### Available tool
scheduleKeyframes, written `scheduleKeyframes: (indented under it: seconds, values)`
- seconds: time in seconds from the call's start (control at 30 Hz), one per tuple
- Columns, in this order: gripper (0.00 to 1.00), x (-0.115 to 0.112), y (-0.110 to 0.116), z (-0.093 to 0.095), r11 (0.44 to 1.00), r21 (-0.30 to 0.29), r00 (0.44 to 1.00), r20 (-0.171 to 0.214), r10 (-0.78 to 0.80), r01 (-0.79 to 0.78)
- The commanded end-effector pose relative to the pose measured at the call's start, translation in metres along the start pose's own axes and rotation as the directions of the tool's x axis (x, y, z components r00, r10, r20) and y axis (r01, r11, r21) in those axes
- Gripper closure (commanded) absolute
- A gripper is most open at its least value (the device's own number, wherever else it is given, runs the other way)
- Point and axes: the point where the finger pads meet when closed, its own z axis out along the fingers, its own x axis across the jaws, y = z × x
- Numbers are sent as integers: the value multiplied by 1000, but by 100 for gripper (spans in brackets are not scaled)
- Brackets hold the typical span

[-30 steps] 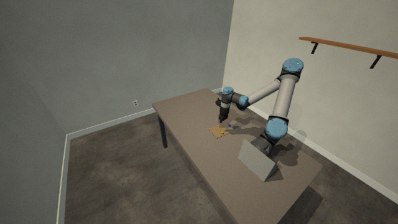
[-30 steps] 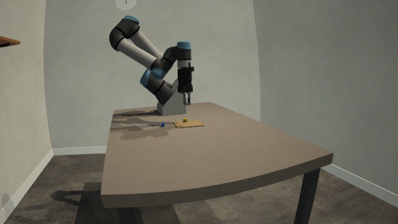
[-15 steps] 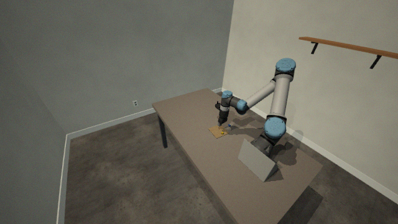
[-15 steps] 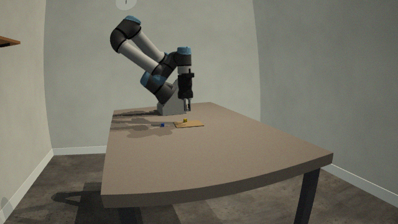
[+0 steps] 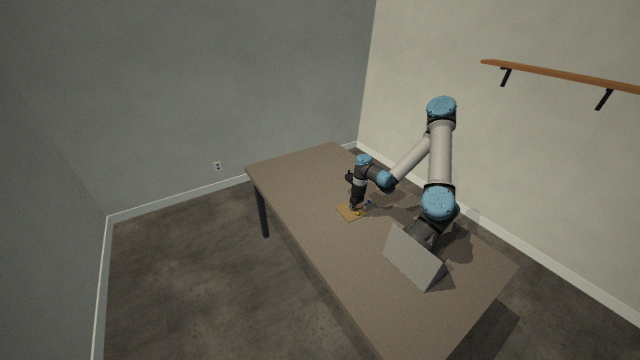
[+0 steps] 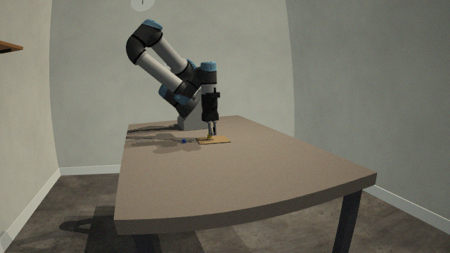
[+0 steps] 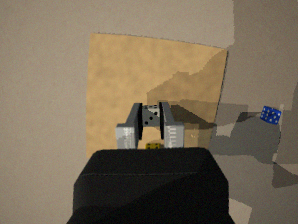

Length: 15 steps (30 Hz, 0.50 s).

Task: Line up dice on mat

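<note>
"What does the end effector (image 5: pixel 353 207) (image 6: pixel 212 134) (image 7: pixel 151 113) have?" asks the first.

"A grey die (image 6: pixel 213 133) (image 7: pixel 151 118), gripped between its two fingers," says the second. "Black pips mark it; whether it touches the mat is too fine to tell."

"And on the mat (image 5: pixel 347 216) (image 6: pixel 221 140) (image 7: pixel 115 75)?"

"The yellow die (image 5: pixel 357 213) (image 6: pixel 209 136) (image 7: pixel 153 146) sits on it, near the grey one. The mat is tan and four-cornered, lies on the bench (image 5: pixel 310 200) (image 6: pixel 246 176) (image 7: pixel 40 100), and wears a shadow over part of its face."

"The third die?"

"The blue die (image 5: pixel 369 201) (image 6: pixel 183 141) (image 7: pixel 271 115) rests directly on the bench, off the mat and apart from it. Its pips are white, too blurred to count surely."

"Do the views agree?"

"They do, though the wrist view alone shows pips distinctly, while the gripper's dark body covers part of the mat there. The top view adds a wall outlet (image 5: pixel 217 166); the exterior view adds the lower part of a pale wall clock (image 6: pixel 142 4)."

Claw (image 5: pixel 353 207) (image 6: pixel 212 134) (image 7: pixel 151 113) lower than before, fingertips now down close to mat (image 5: pixel 344 212) (image 6: pixel 221 140) (image 7: pixel 115 70).
</note>
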Motion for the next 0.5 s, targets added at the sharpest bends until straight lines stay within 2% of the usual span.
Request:
scheduleKeyframes:
  seconds: [0.0,0.47]
  values:
    - [66,0,0,9,1000,1,1000,0,0,0]
    - [66,0,-1,14,1000,1,1000,0,0,0]
